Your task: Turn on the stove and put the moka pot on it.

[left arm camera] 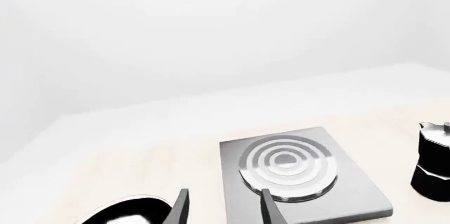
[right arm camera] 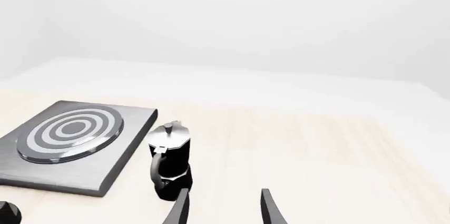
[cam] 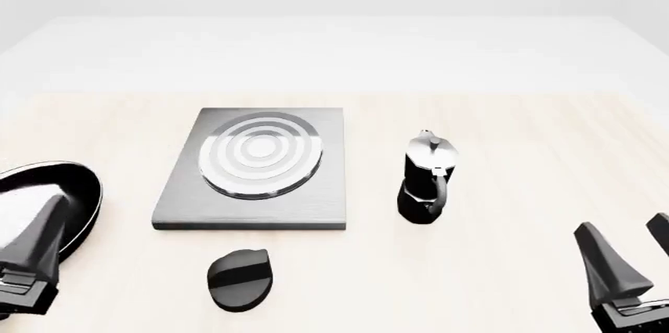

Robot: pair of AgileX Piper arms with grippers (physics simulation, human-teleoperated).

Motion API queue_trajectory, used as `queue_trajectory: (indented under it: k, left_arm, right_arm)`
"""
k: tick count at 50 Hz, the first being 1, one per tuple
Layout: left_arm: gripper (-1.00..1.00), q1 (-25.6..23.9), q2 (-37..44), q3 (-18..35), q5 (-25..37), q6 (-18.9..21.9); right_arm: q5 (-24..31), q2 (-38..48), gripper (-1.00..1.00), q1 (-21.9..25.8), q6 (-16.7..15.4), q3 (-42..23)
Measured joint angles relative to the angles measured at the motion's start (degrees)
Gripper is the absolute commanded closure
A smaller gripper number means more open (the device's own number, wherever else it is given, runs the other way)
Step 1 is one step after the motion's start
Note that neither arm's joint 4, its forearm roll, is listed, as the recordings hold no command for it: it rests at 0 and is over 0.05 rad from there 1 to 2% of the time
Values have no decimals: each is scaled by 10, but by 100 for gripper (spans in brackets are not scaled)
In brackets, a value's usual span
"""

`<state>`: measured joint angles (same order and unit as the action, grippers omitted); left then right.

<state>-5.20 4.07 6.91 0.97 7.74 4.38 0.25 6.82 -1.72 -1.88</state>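
The stove (cam: 251, 211) is sitting flat near mid-table in the front view, w/ its ringed burner (cam: 258, 153) toward the far half of the slab. Nothing is resting on the burner. The black oval knob (cam: 240, 278) is lying apart from the slab, just off its near edge at approx 6 o'clock. The moka pot (cam: 427, 180) is standing upright on the table at approx 3 o'clock from the stove, just beside it but not touching, handle facing the near side, silver lid on.

The frying pan (cam: 74, 192) is lying at approx 9 o'clock from the stove, near the left table edge, partly covered by the left gripper (cam: 37, 239). Its inside is showing only a pale sheen, nothing in it that I can make out.

Only the front view is showing the whole knob; the right wrist view is catching just a sliver of it at the frame edge, and the left wrist view is missing it altogether. The pan is not appearing in the right wrist view. The left wrist view is clipping the pot at the frame edge.

Left gripper: fingers spread apart, holding nothing, hovering betw. pan and stove. Right gripper (right arm camera: 223, 208): fingers likewise parted, holding nothing, at approx 5 o'clock from the pot, well clear of it.

No readable writing or labels anywhere.
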Motion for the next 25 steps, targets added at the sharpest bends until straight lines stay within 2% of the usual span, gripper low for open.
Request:
queue_trajectory:
  k: [11, 25]
  left_arm:
    - [-100, 22, -27, -46, -2, 0]
    - [-100, 34, -37, -63, 7, 3]
  right_arm:
    - [3, 33, -100, 24, -27, -38]
    - [27, 144, -100, 57, -35, -116]
